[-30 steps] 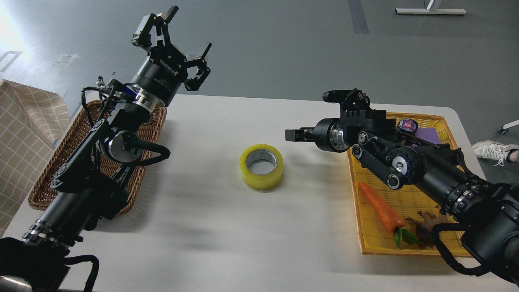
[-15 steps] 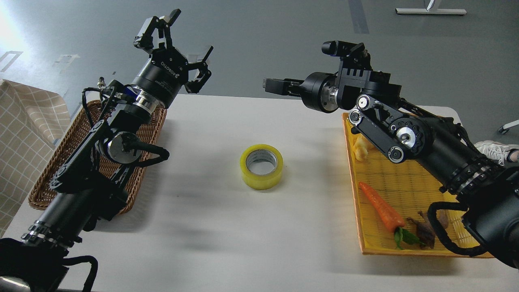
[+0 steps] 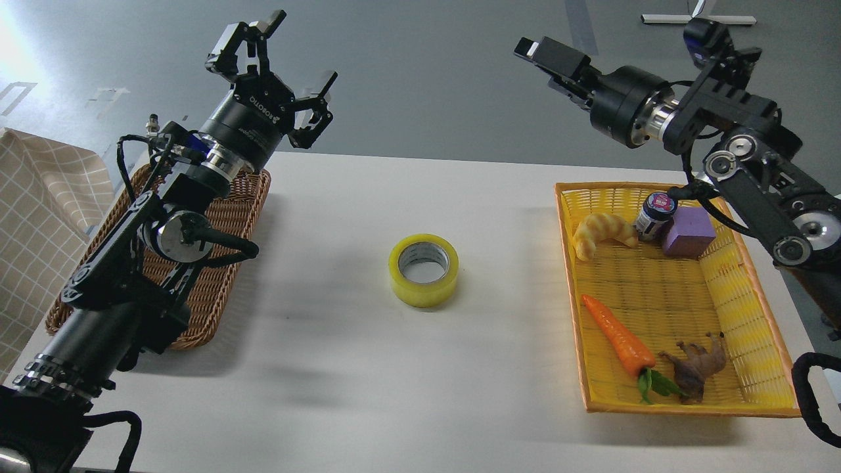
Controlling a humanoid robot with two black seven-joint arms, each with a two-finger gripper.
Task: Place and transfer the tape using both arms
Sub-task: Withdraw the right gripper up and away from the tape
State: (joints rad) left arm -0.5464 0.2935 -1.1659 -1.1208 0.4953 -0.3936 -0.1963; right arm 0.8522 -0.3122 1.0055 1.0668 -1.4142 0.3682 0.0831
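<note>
On the white desk (image 3: 368, 368) you see a brown wicker basket (image 3: 227, 217) at the left. At the right, a yellow tray (image 3: 755, 322) holds a croissant toy (image 3: 601, 230), small jar (image 3: 656, 213), purple block (image 3: 688, 232), carrot (image 3: 617, 341) and brown animal figure (image 3: 696, 368).

At the left of the frame the left arm (image 3: 141, 243) covers much of the brown wicker basket (image 3: 227, 263), hiding its inside. The right gripper (image 3: 548, 56), upper right, shows side-on as one dark block, so its fingers cannot be told apart. The right arm (image 3: 762, 177) runs off the right edge. A checked cloth (image 3: 39, 210) is cut by the left edge. The small jar's (image 3: 656, 213) label is too small to read.
</note>
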